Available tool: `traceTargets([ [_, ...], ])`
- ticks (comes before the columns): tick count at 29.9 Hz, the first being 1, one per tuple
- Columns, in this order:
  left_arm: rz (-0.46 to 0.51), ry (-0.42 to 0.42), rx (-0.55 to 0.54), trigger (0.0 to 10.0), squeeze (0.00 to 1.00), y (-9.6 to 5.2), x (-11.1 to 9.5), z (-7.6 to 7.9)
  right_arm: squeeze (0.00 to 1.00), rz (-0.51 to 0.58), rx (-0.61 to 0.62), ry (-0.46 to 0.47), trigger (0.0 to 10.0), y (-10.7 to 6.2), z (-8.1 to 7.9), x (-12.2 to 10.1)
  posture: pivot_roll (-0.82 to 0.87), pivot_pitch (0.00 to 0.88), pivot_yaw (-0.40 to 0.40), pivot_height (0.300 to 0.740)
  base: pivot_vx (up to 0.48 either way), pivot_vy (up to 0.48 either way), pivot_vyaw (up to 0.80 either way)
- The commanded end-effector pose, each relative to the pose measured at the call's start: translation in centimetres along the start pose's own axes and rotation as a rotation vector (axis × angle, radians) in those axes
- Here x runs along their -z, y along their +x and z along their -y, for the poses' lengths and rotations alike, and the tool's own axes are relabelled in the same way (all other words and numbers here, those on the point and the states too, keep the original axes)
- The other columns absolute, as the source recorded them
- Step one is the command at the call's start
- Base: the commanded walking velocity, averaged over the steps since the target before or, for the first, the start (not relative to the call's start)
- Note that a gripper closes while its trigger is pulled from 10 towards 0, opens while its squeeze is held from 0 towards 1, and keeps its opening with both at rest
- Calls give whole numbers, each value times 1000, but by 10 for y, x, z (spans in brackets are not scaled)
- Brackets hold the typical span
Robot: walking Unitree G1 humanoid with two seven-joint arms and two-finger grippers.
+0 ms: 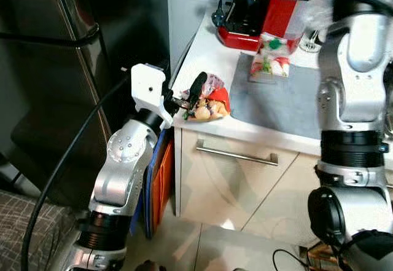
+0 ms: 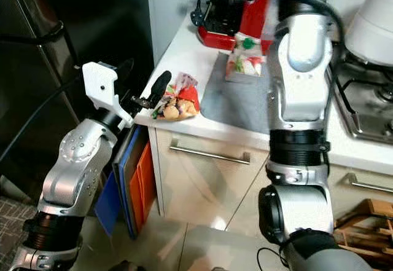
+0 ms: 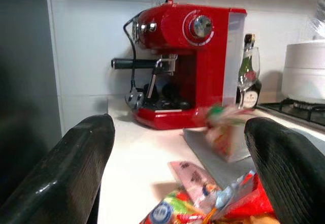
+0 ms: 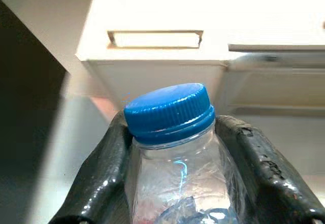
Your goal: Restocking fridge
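A colourful snack bag (image 1: pixel 210 103) lies on the white counter's (image 1: pixel 202 50) corner beside the dark fridge (image 1: pixel 55 68). My left gripper (image 1: pixel 187 99) is open at that corner, its two black fingers (image 3: pixel 76 173) spread wide, with the snack bag (image 3: pixel 213 203) low between them; contact cannot be made out. A second packet (image 1: pixel 270 59) stands on a grey mat (image 1: pixel 276 102) further back. In the right wrist view my right gripper (image 4: pixel 172 148) is shut on a clear bottle with a blue cap (image 4: pixel 170 107). The right arm (image 1: pixel 353 99) is raised over the counter.
A red espresso machine (image 1: pixel 258 13) stands at the back of the counter, with a wine glass and bottle (image 3: pixel 249 76) beside it. Blue and orange boards (image 1: pixel 161 185) lean between fridge and cabinet. A drawer handle (image 1: pixel 236 154) sits below. A gas hob (image 2: pixel 368 111) and white pot (image 2: pixel 374 22) are to the right.
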State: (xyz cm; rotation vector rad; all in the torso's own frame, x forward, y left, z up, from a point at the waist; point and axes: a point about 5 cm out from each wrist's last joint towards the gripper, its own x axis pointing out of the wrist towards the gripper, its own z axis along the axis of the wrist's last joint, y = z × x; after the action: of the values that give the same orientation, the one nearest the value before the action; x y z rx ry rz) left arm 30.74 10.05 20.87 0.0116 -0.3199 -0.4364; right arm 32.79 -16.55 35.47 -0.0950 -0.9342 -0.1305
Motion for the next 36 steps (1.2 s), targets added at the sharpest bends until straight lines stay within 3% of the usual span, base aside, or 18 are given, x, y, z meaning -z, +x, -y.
traceTargets([
  [1,10,16,-1,10000,0,3,-3,1,0,15,20,-58,0,-4,3,1,-18,0,-31,740,0,0,0],
  [5,23,44,-2,10000,0,3,-6,2,0,64,36,-115,0,-17,0,0,-14,0,-24,740,0,0,0],
  [11,31,86,-2,10000,0,4,-8,1,0,119,19,-142,0,-22,-11,-3,-4,0,-23,740,-40,0,0],
  [31,60,81,-6,10000,0,5,-9,3,0,72,8,-198,0,-37,-10,14,-27,0,-39,740,-255,0,0],
  [35,63,82,-2,10000,0,6,-9,3,0,-8,-1,-195,0,-48,-9,28,-24,0,-47,740,-256,0,0],
  [36,63,82,-5,10000,0,6,-8,2,0,-73,4,-171,0,-55,-8,38,-26,0,-47,740,-259,0,0],
])
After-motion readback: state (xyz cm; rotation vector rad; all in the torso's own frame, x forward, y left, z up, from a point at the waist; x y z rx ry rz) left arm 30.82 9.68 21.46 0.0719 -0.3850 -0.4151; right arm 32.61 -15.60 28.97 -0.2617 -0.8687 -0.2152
